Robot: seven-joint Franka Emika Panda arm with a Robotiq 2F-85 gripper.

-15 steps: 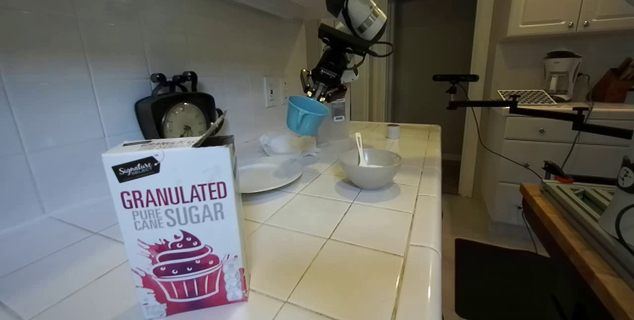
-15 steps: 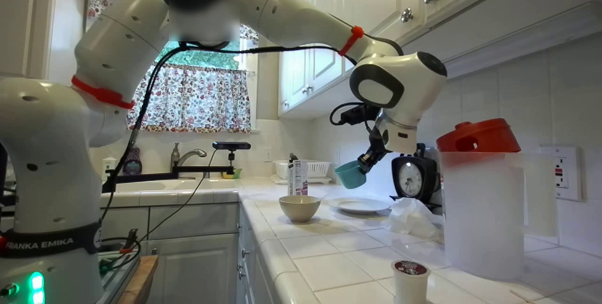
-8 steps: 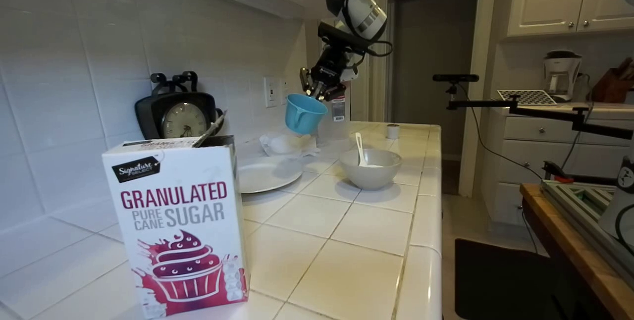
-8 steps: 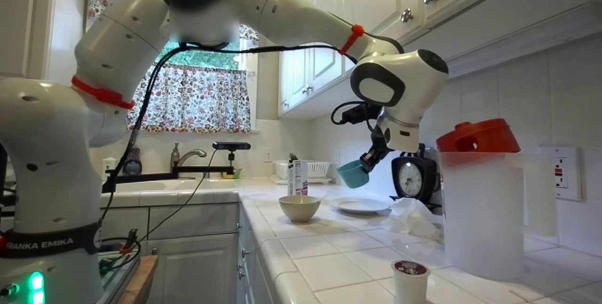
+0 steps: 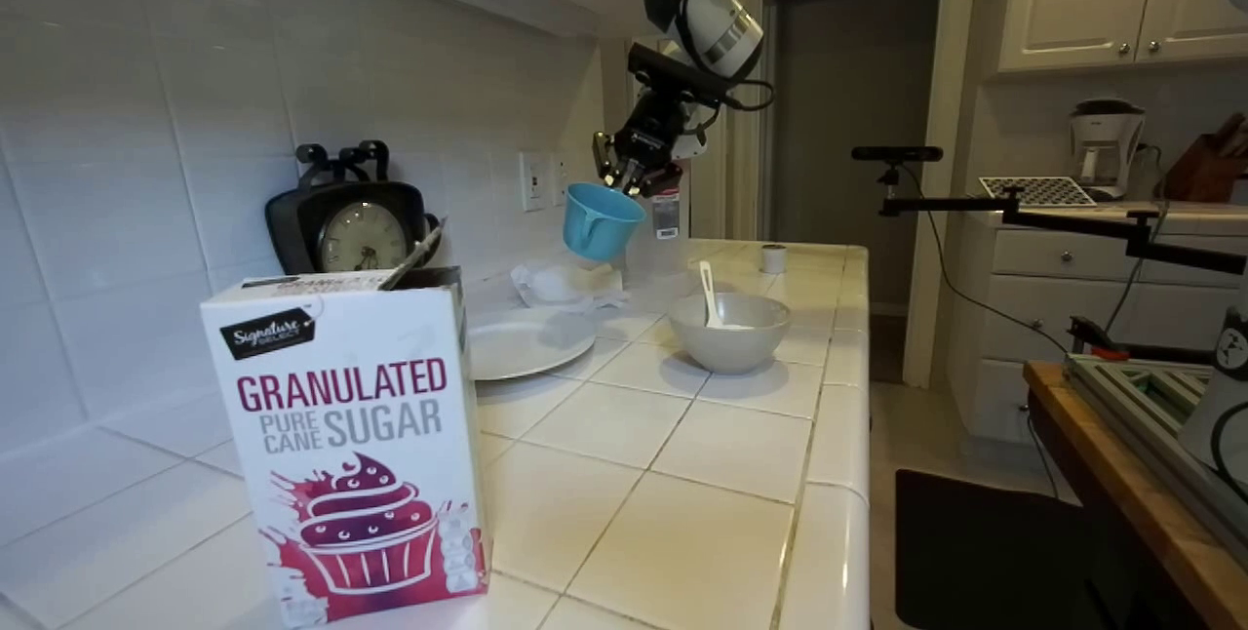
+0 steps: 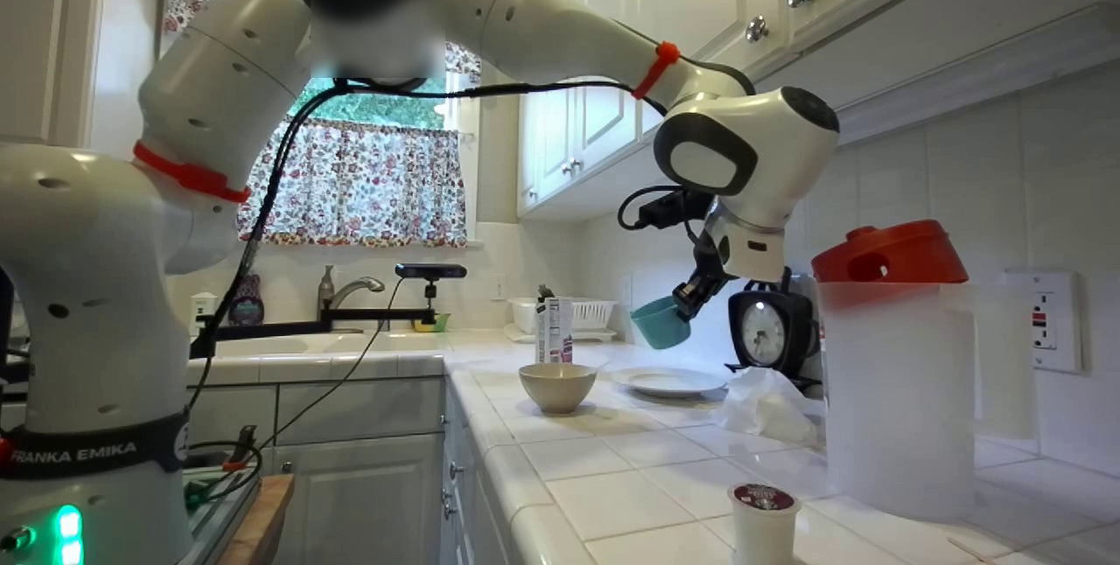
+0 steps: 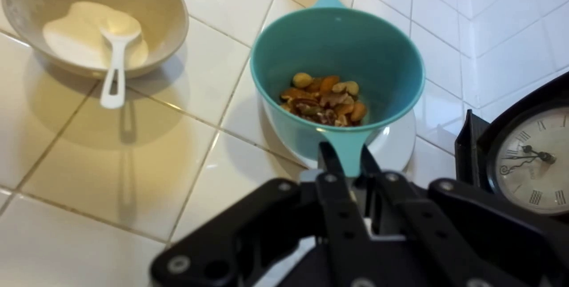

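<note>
My gripper (image 7: pixel 347 156) is shut on the handle of a turquoise cup (image 7: pixel 338 42), with a finger on each side of the handle. Mixed nuts (image 7: pixel 326 100) lie in the bottom of the cup. Both exterior views show the cup (image 5: pixel 603 230) (image 6: pixel 662 324) held tilted in the air above the counter. Below it in the wrist view is a white plate (image 7: pixel 402 140), partly hidden by the cup. A pale bowl (image 7: pixel 166 16) stands to one side, with white powder or grains and a white spoon (image 7: pixel 116 69) inside.
An opened sugar box (image 5: pixel 351 454) stands at the front of an exterior view. Against the wall is a black clock (image 5: pixel 341 216). Near the plate lie a crumpled white bag (image 6: pixel 766 408), a tall pitcher (image 6: pixel 901 399) with a red lid and a small pod cup (image 6: pixel 763 526). Cabinets (image 6: pixel 691 5) hang overhead.
The gripper and the cup have hardly moved. The grip on the handle is the same, and the things on the counter have not moved.
</note>
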